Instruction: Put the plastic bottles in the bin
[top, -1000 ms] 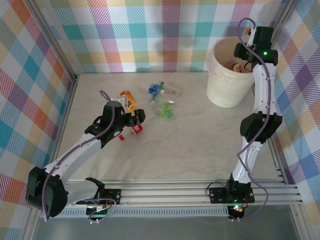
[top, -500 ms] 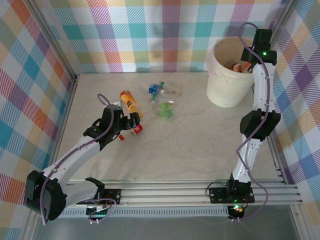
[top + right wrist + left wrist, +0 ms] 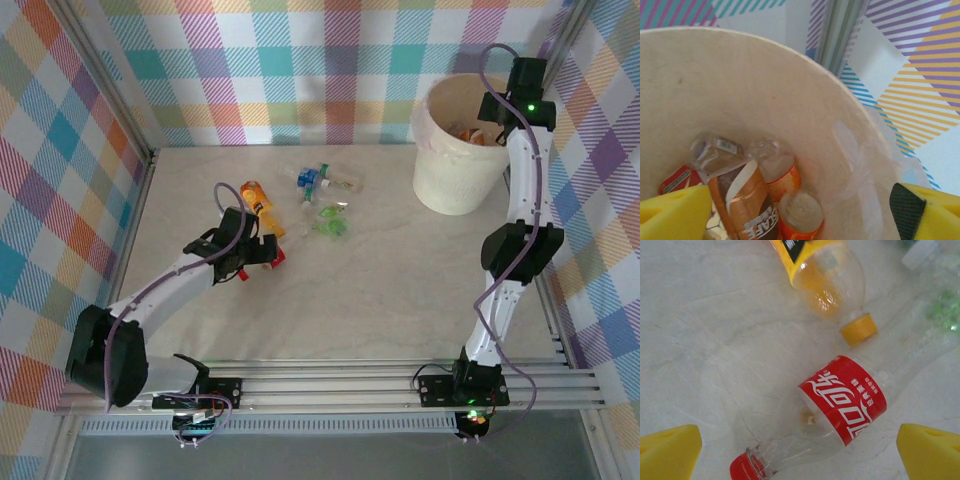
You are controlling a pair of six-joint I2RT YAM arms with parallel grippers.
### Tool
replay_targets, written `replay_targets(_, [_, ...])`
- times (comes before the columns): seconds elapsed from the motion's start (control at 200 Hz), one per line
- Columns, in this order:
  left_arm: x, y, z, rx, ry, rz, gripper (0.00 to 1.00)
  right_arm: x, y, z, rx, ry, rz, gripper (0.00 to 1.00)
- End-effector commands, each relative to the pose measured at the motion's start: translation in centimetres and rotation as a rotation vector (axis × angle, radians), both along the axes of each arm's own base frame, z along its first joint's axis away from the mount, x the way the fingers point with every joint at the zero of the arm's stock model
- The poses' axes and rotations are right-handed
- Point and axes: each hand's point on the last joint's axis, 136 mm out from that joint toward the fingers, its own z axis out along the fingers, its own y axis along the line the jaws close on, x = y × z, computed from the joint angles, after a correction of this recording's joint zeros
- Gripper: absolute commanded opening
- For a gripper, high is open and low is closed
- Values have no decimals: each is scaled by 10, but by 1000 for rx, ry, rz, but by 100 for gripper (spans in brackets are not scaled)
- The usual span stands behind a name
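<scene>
Lying crushed in cream bin (image 3: 765, 95), orange-labelled bottles (image 3: 747, 205)

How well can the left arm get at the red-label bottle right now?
Probably yes: its open tool is right above the red-label bottle, fingers either side, nothing lying across it.

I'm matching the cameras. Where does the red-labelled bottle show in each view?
Top external: the red-labelled bottle lies left of centre, at the tip of the left arm.
Left wrist: mid-frame, lying diagonally, red cap at lower left.
Right wrist: this camera looks into the bin.
Shared landmark: the orange bottle just beyond it.
</scene>
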Motion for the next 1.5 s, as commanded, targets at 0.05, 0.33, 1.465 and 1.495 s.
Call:
replay_targets(0.05, [14,-13,3,30,-7,-136,100,-19,16,56,34,-130,68,100])
replay_targets(0.33, [33,-39,-17,23,-5,-285,100,-33,43,67,109,-138,165,100])
replay_targets(1.465, [18,-52,-98,314,344,-376,52,-106,168,80,549,-238,680,100])
replay_targets(1.495, [18,-54,-97,303,339,-375,50,-111,171,80,558,-236,699,100])
